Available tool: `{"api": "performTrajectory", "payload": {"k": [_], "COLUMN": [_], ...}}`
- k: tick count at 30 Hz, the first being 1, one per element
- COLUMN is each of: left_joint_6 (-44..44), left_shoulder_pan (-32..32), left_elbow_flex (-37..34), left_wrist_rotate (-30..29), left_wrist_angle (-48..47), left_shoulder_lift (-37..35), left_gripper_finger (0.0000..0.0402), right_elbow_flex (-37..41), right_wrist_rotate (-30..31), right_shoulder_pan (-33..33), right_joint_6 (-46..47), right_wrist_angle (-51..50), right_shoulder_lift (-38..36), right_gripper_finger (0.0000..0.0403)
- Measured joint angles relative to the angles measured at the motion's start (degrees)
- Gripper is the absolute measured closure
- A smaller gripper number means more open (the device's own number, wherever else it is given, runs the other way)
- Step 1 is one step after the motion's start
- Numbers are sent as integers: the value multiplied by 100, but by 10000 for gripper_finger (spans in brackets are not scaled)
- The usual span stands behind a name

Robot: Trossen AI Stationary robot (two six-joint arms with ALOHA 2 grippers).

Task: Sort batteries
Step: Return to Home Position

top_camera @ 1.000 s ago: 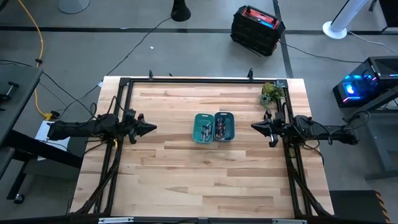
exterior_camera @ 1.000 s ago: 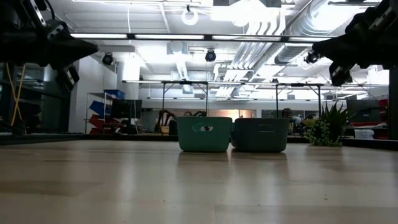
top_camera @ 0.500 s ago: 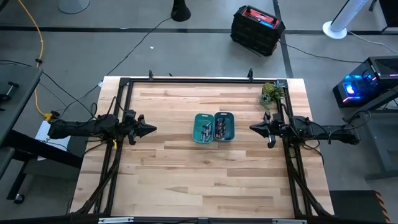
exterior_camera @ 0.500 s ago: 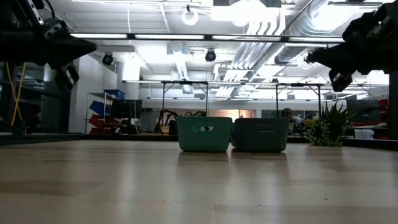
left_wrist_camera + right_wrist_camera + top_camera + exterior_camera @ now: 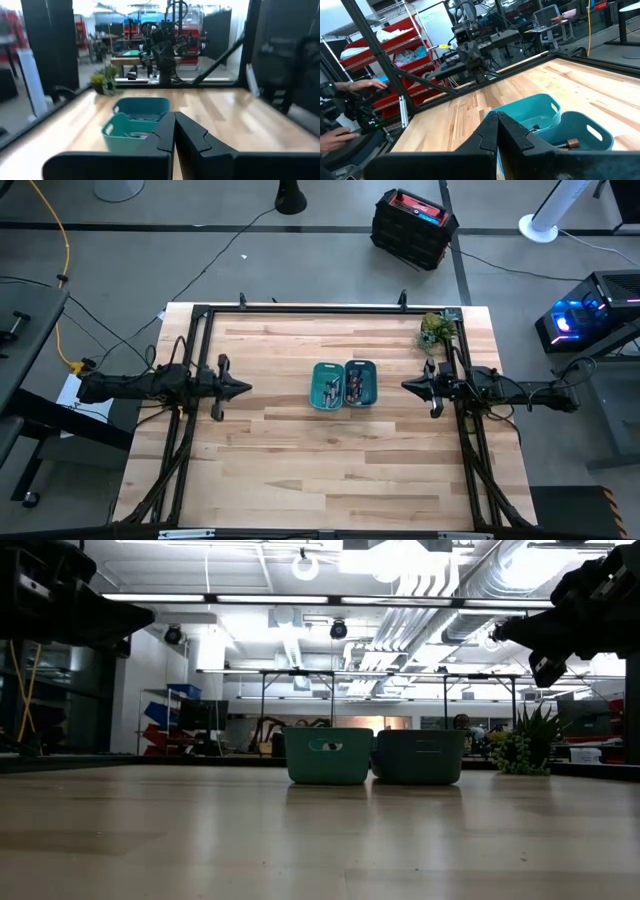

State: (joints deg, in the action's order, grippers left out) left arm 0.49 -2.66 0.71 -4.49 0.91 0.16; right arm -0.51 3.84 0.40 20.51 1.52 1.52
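Observation:
Two small teal bins stand side by side at the table's middle, the left bin [image 5: 327, 385] and the right bin [image 5: 360, 383]. Small dark and silvery batteries [image 5: 355, 387] lie in the right bin, and a few lie in the left bin [image 5: 330, 389]. One battery shows in the right wrist view [image 5: 566, 144]. My left gripper [image 5: 243, 388] hovers left of the bins, shut and empty, pointing at them [image 5: 174, 117]. My right gripper [image 5: 406, 386] hovers right of the bins, also shut and empty [image 5: 496, 116]. Both are well above the table in the low view.
A small potted plant [image 5: 432, 330] stands at the far right corner. A black frame [image 5: 300, 309] runs along the table's far edge and sides. A person's hands [image 5: 367, 85] show beyond the table's front edge. Bare wood lies near the front edge [image 5: 330, 470].
My left gripper has rolled about its own long axis while staying left of the bins. My right gripper has lowered slightly. Both stay shut. The bins and batteries have not moved.

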Motion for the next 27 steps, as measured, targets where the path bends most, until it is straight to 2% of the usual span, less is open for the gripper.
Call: {"api": "performTrajectory", "payload": {"k": [3, 15, 27], "left_joint_6": [354, -136, -136], "left_shoulder_pan": [0, 0, 0], "left_elbow_flex": [0, 0, 0], "left_wrist_rotate": [1, -1, -1], "left_wrist_angle": [0, 1, 2], "left_shoulder_lift": [0, 4, 4], "left_gripper_finger": [401, 401, 401], "right_elbow_flex": [0, 0, 2], "right_wrist_rotate": [0, 0, 0], "right_shoulder_pan": [0, 0, 0], "right_joint_6": [0, 0, 0], "right_wrist_angle": [0, 2, 2], "right_shoulder_lift": [0, 0, 0], "right_gripper_finger": [402, 402, 402]}}
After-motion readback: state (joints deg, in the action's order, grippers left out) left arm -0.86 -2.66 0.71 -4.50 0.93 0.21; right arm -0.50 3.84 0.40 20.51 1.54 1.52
